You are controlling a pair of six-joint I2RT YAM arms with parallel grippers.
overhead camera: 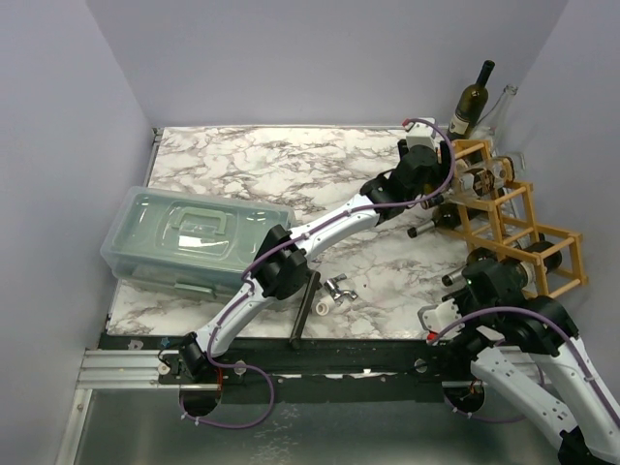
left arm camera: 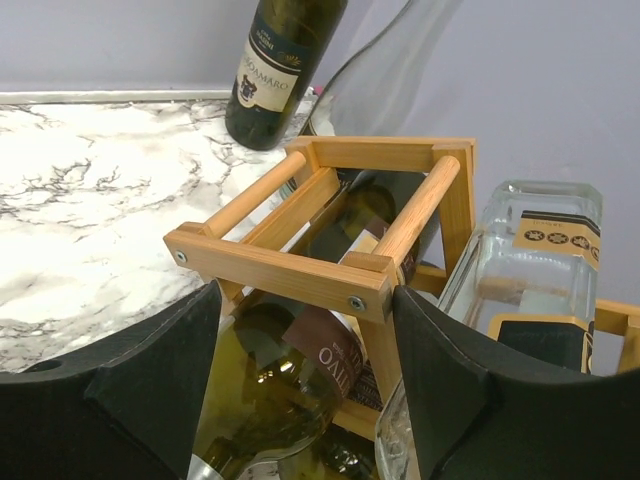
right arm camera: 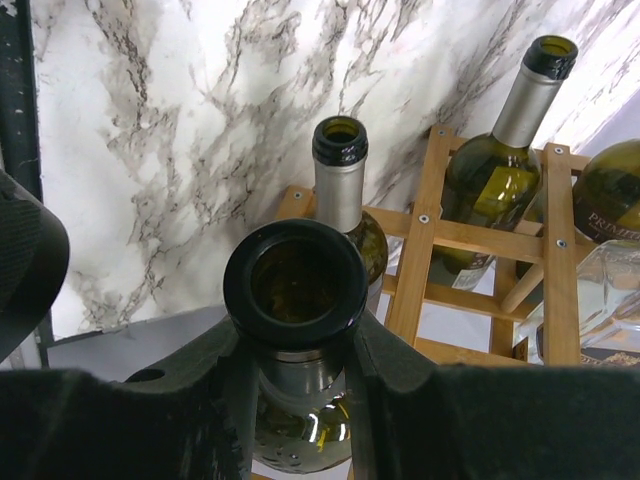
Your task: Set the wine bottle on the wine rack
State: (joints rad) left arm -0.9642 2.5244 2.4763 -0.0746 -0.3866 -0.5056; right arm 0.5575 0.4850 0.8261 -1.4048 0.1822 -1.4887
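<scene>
We held our left arm (overhead camera: 320,228) stretched long and low from its base at seven o'clock out toward two o'clock, elbow only slightly bent, wrist held nearly level. Our left gripper (left arm camera: 305,300) was still wide open but closing, its fingers (left arm camera: 150,380) at the two sides of the top cell of the wine rack (left arm camera: 280,268). Our right arm (overhead camera: 528,334) sat folded tight at five o'clock, elbow pushed out toward three o'clock, wrist turned toward eleven o'clock. Our right gripper (right arm camera: 297,350) was closed on the neck of the wine bottle (right arm camera: 293,285), one finger on each side.

bright even light; soft shadows
</scene>
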